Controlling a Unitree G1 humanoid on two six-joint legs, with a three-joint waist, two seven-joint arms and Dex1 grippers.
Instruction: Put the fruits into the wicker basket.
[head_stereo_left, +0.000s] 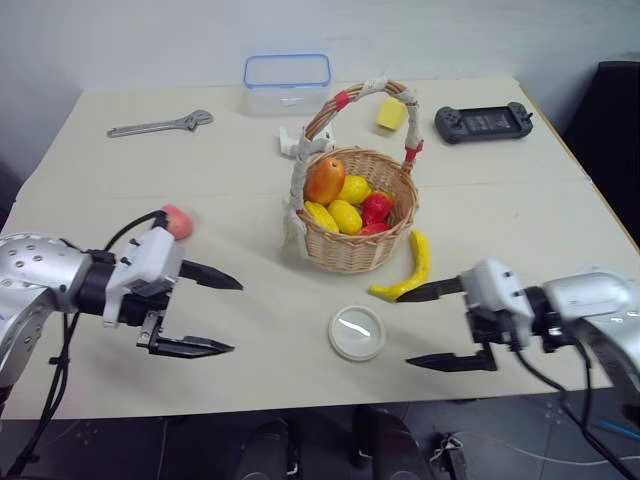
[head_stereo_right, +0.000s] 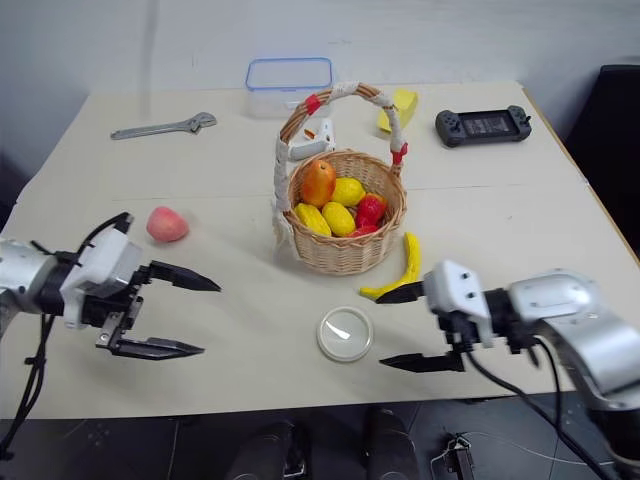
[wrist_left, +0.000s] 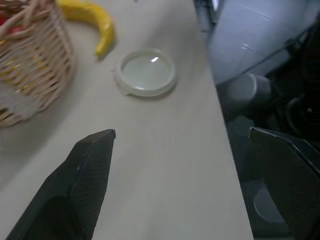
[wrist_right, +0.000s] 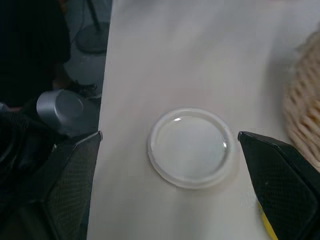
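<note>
The basket at the frame's centre already held fruit, but the peach at left and the banana beside the basket lay on the desk, with left pincer and right pincer both wide and empty.

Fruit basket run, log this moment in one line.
left gripper: open, empty | right gripper: open, empty | peach, banana: on table, outside wicker basket

Head pair overlooks table; wrists close, shared lid.
</note>
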